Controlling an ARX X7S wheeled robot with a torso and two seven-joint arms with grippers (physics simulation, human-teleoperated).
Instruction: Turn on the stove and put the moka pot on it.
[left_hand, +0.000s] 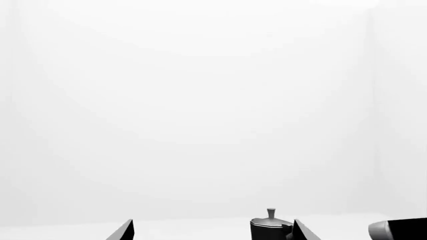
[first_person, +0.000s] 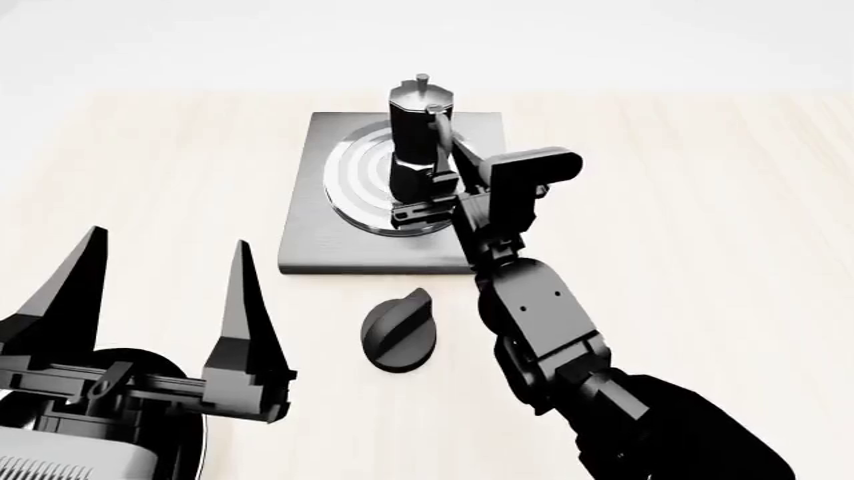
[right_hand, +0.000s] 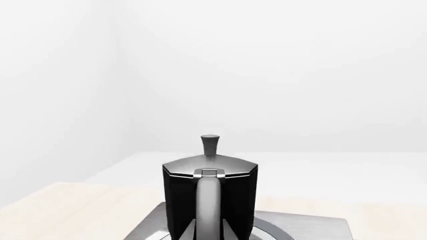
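The moka pot (first_person: 416, 130), black with a black lid and knob, stands upright on the burner rings of the stove (first_person: 310, 240), a dark-grey square plate. My right gripper (first_person: 430, 195) reaches in from the near side, its fingers closed tight on both sides of the pot's curved handle (right_hand: 208, 200). In the right wrist view the gripper (right_hand: 208, 227) shows only as finger edges flanking the handle. The black round knob (first_person: 400, 328) lies on the table in front of the plate. My left gripper (first_person: 168, 240) is open and empty at the near left; its wrist view shows the pot (left_hand: 270, 229) far off.
A black round object (first_person: 147, 362), partly hidden under my left gripper, sits at the near left edge. The light wooden table (first_person: 694, 200) runs wide to the right and left of the stove. My right forearm (first_person: 547, 330) crosses just right of the knob.
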